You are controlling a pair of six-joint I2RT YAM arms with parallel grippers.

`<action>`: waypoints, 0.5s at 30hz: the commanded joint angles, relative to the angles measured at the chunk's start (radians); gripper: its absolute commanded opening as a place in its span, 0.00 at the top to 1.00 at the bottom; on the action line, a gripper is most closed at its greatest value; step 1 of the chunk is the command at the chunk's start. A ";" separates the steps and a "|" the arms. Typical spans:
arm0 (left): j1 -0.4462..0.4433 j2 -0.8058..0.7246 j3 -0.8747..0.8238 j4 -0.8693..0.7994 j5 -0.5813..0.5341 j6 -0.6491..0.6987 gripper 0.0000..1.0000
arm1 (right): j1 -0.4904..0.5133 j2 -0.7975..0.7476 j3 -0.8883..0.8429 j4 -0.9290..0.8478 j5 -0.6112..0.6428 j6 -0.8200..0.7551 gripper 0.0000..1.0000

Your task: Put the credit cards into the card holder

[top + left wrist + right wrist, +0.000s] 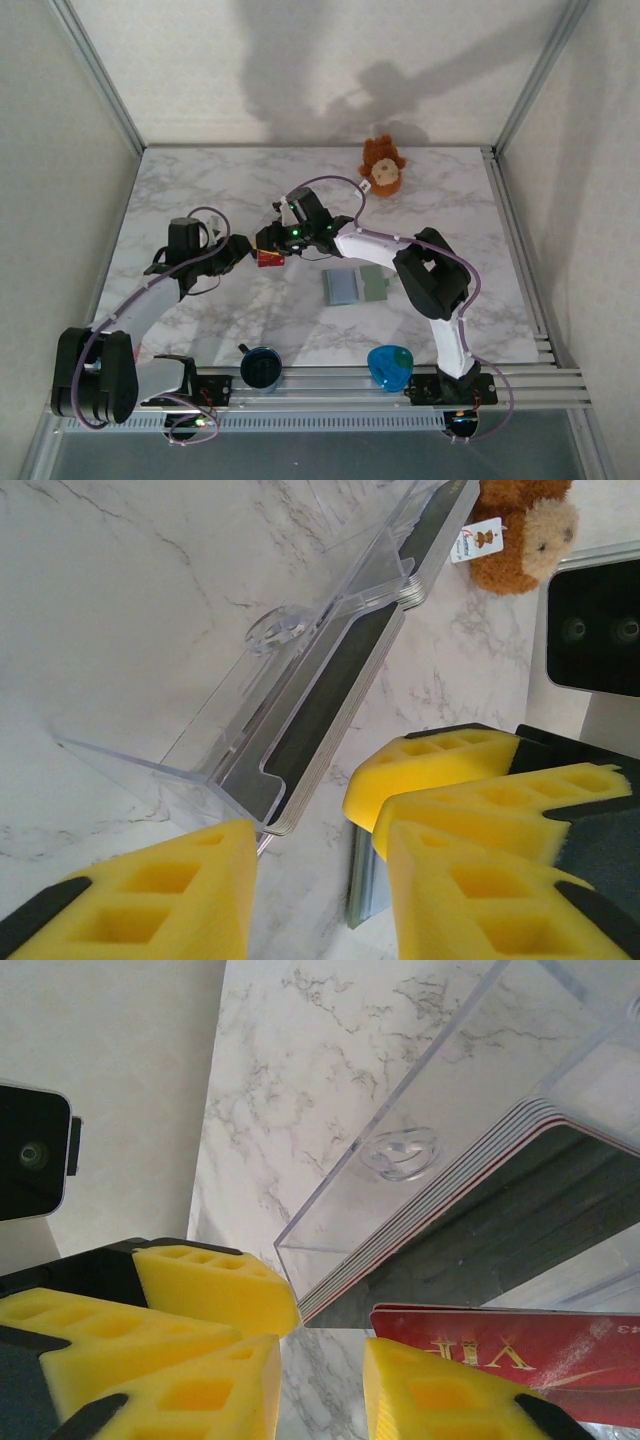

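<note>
1. L fingers (pixel 150 900) part open, empty, flanking clear stand (pixel 300 650) end; prob. steadying it.
2. R fingers (pixel 440 1400) narrow gap, nothing between; red card (pixel 520 1345) just beside one, prob. pick target.
3. Card holder (pixel 355 285) lies open on desk (pixel 200 200), well apart, ready for cards.

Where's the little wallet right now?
Seen from above, the card holder lies open on the table, just right of centre, beside the right arm.
</note>
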 commanded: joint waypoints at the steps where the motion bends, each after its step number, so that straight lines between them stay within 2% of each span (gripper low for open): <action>1: 0.007 0.001 0.011 0.014 0.004 0.002 0.63 | 0.005 0.005 0.025 -0.019 -0.011 -0.023 0.72; 3: 0.009 0.002 0.016 0.006 -0.002 0.007 0.64 | 0.009 -0.012 0.014 -0.055 0.016 -0.062 0.69; 6: 0.014 -0.006 0.025 -0.018 -0.016 0.012 0.64 | 0.026 -0.042 0.005 -0.163 0.109 -0.133 0.58; 9: 0.027 -0.038 0.026 -0.045 -0.048 0.022 0.64 | 0.052 -0.059 0.018 -0.255 0.209 -0.158 0.55; 14: 0.063 -0.065 0.024 -0.077 -0.050 0.029 0.65 | 0.129 -0.046 0.094 -0.401 0.488 -0.175 0.49; 15: 0.067 -0.065 0.021 -0.078 -0.047 0.030 0.65 | 0.136 -0.042 0.100 -0.403 0.508 -0.178 0.49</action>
